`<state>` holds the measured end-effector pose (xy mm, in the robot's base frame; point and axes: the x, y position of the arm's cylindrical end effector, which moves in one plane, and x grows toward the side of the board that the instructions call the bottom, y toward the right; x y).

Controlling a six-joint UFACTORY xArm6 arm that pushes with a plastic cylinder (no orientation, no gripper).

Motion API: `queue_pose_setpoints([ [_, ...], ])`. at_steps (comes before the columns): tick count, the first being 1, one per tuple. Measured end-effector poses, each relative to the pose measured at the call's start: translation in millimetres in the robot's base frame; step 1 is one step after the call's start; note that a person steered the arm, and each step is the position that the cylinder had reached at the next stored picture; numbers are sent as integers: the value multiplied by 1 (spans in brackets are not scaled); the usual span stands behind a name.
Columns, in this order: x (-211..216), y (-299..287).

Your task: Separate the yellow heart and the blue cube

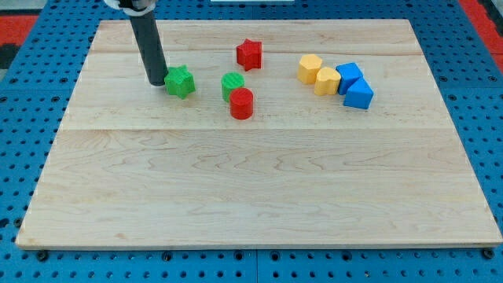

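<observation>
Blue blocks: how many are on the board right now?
2. One blue block at the view's upper right touches a yellow block; the other blue block sits just below-right, against it.

One camera looks down at a slant from the near edge of the wooden board [259, 181], taking in all of it

Bright even light, sharp focus (soft short shadows under blocks [242, 103]).
</observation>
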<state>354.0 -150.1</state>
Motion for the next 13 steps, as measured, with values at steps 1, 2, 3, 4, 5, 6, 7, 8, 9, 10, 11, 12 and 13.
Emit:
queue_pose_setpoints([
  [1, 21, 1],
  [2, 40, 19],
  [3, 55, 37],
  [4, 82, 66],
  [5, 130, 104],
  [6, 148, 152],
  [7, 148, 221],
  [8, 150, 228],
  [9, 172, 199],
  [10, 143, 189],
  [11, 112, 209],
  [12, 107, 188],
  [13, 64, 198],
])
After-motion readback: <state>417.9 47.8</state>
